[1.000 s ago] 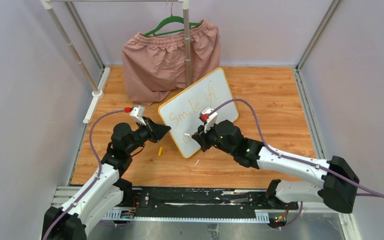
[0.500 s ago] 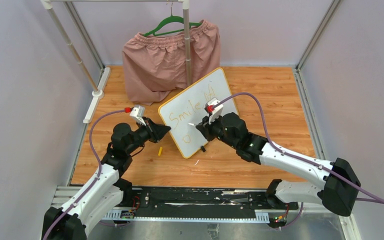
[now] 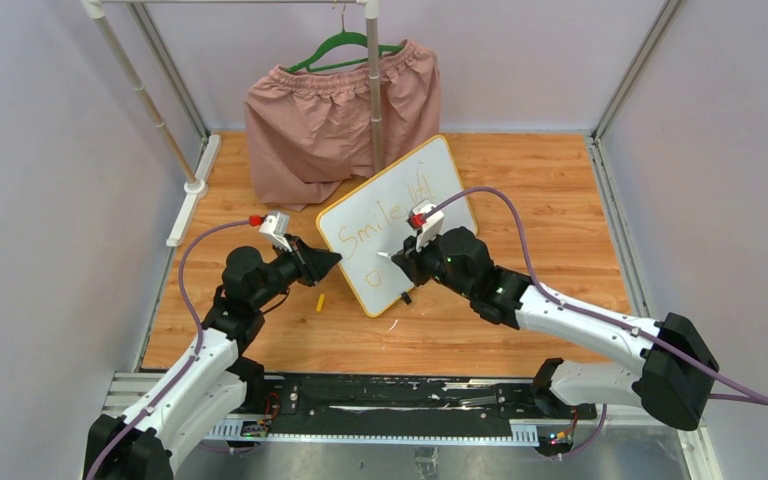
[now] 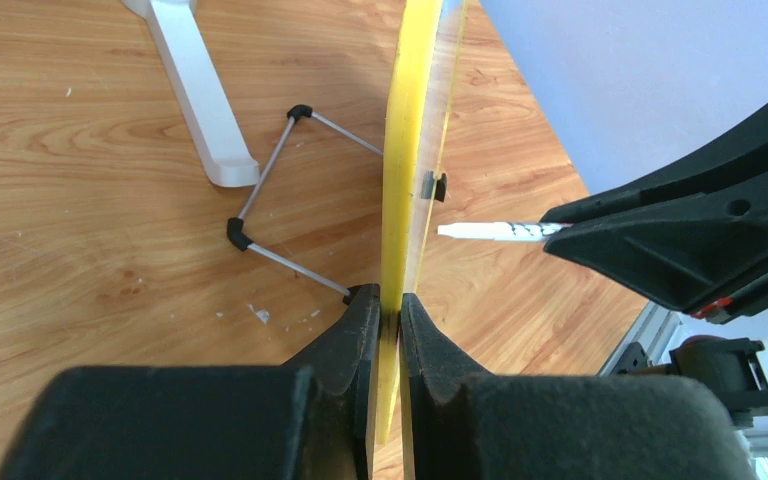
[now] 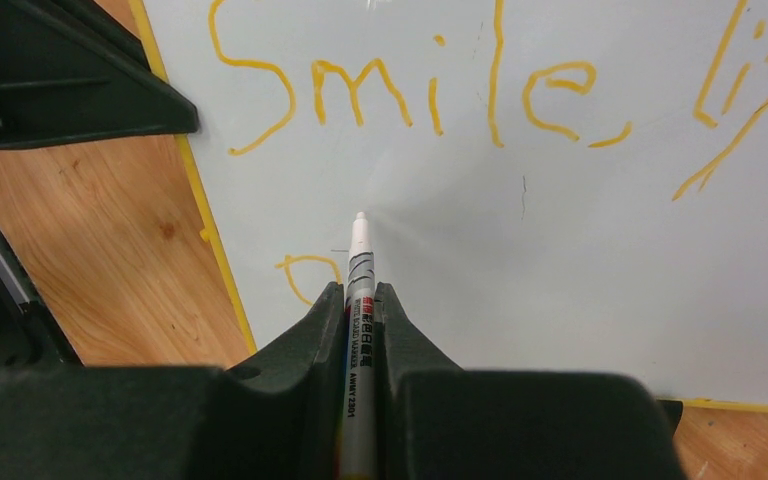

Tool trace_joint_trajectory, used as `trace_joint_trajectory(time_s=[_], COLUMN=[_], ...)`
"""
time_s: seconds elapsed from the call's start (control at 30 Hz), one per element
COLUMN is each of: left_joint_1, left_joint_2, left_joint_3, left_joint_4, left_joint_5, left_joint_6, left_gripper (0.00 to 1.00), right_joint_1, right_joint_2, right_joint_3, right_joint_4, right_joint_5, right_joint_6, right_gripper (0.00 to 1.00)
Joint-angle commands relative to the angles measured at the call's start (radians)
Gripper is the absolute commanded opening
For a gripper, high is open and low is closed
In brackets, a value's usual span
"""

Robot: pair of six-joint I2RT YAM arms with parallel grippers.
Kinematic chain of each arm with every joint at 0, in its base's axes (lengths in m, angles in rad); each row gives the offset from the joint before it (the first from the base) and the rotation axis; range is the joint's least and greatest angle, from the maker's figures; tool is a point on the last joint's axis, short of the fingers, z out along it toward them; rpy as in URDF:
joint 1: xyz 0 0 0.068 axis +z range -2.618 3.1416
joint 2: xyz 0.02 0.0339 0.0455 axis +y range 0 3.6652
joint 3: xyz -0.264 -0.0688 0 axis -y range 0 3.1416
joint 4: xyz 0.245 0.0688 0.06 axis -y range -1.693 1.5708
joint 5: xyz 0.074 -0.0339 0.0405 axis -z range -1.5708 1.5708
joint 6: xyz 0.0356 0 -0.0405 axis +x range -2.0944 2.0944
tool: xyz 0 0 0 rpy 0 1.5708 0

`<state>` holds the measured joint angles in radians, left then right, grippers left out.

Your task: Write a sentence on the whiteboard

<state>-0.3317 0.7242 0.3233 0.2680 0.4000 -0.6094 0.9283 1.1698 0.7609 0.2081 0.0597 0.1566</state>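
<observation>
The whiteboard (image 3: 380, 215) with its yellow frame stands tilted on the wooden floor. My left gripper (image 3: 332, 259) is shut on its left edge; the left wrist view shows the yellow frame (image 4: 405, 190) pinched between the jaws. My right gripper (image 3: 400, 262) is shut on a white marker (image 5: 358, 270), its tip just off or at the board below "Smile". The sentence (image 5: 410, 90) reads "Smile" plus further strokes at the right in orange, and an "o" (image 5: 305, 275) begins the second line.
Pink shorts (image 3: 335, 120) hang on a green hanger from a white rack (image 3: 372, 80) behind the board. A small yellow cap (image 3: 320, 300) lies on the floor left of the board. The board's wire stand (image 4: 280, 190) and the rack foot (image 4: 195, 90) sit behind it.
My right gripper moved with the marker from the board's lower part up and to the right, uncovering an orange "o" on the second line. The left arm held still.
</observation>
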Motion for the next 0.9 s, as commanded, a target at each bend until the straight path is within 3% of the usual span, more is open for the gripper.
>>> trace_joint_trajectory(time_s=[0.0, 0.87], left_joint_1=[-0.006, -0.006], left_joint_2=[-0.019, -0.023], left_joint_3=[-0.004, -0.001], left_joint_4=[0.04, 0.04], left_joint_5=[0.009, 0.012], left_joint_6=[-0.005, -0.003], left_gripper=[0.0, 0.0], right_joint_1=[-0.013, -0.012], right_joint_2=[-0.018, 0.023], right_joint_3=[-0.038, -0.067], right_joint_4=[0.004, 0.018], right_joint_5=[-0.008, -0.008], right_joint_6=[0.02, 0.042], right_gripper=[0.0, 0.0])
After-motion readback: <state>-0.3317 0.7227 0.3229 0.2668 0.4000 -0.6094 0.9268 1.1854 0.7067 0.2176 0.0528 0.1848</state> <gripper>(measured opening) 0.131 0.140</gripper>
